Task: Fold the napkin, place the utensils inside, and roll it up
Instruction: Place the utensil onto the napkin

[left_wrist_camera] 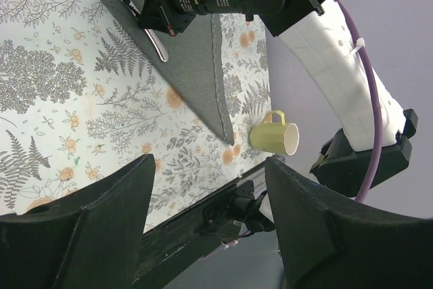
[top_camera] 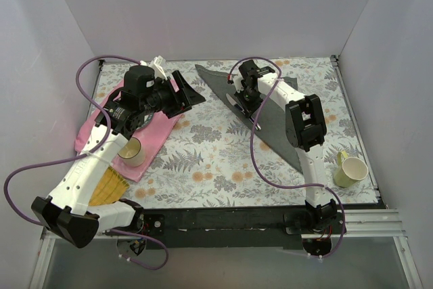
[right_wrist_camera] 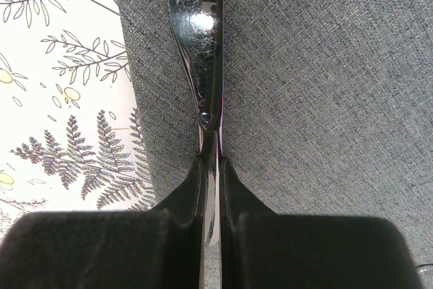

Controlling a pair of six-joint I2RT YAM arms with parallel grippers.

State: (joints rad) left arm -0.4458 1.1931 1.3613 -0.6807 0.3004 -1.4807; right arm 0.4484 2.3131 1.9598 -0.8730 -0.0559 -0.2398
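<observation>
Fern-and-flower tablecloth (top_camera: 203,160) covers the whole table, with plain white walls (top_camera: 203,11) on three sides. The napkin (top_camera: 274,116) lies folded in a dark triangle right of centre. The right gripper (right_wrist_camera: 211,167) is down over it, clamped tight on the knife (right_wrist_camera: 199,32). The left gripper (top_camera: 189,94) hangs released, jaws wide, by the far corner of the pink placemat (top_camera: 159,137). Its arm crosses that mat just beside a yellow cup (top_camera: 131,151). A second cup (top_camera: 350,170) sits near the right edge.

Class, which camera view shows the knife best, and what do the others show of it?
Right wrist: the knife is close up, pinched in the right claw over the napkin. Top external shows a small glint; left wrist both ends, one on each side of the claw.
</observation>
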